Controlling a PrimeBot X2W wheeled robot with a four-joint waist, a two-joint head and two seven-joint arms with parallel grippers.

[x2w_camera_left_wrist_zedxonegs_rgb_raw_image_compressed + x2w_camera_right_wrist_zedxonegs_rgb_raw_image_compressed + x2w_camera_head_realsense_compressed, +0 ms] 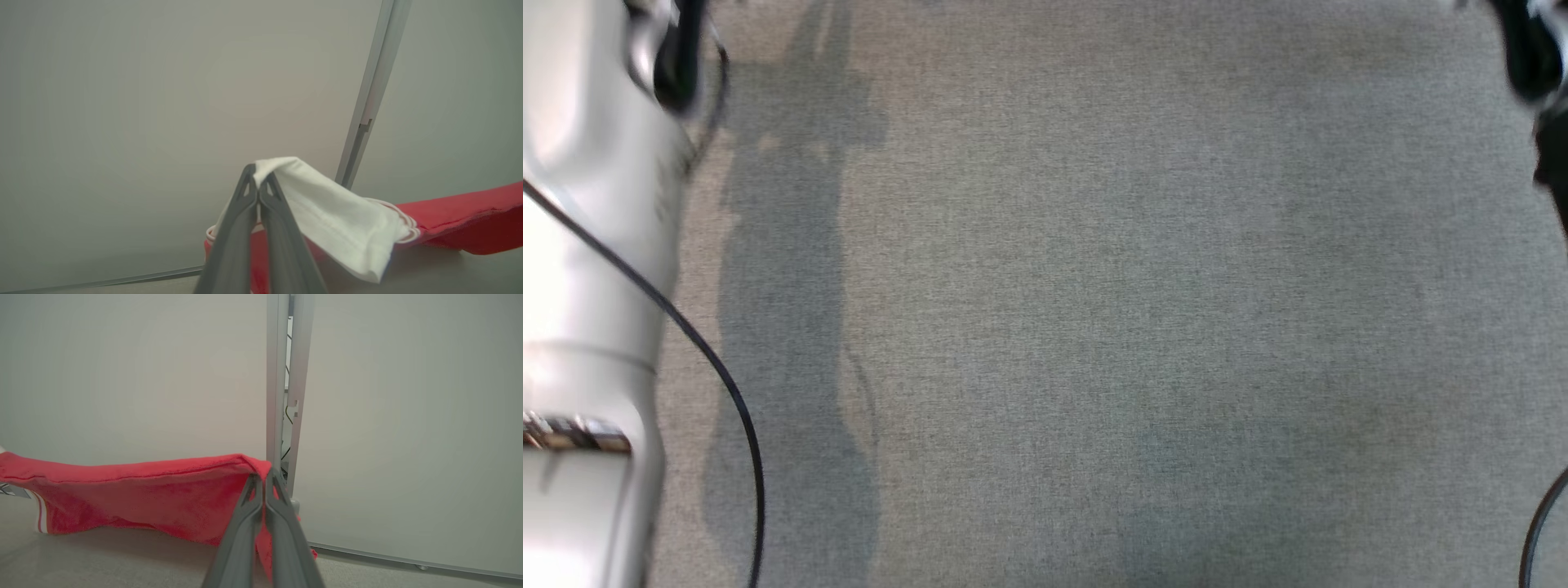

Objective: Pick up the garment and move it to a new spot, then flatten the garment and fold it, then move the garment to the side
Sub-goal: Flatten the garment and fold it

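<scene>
The garment (135,498) is fuzzy matt red cloth with a smoother white knit part (339,212), the left gripper's fingers (284,245) matt grey plastic, the forearm (588,245) glossy pale plastic, the surface (1094,286) coarse matt grey weave, the post (274,375) satin metal.

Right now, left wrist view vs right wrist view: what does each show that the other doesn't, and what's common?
Left wrist view: left gripper shut on the garment at a white fold with striped trim.
Right wrist view: right gripper shut on the garment's red edge, plus a gap between panel frames.
Both: the garment's red cloth stretched sideways from the fingers, with pale wall panels behind.
</scene>
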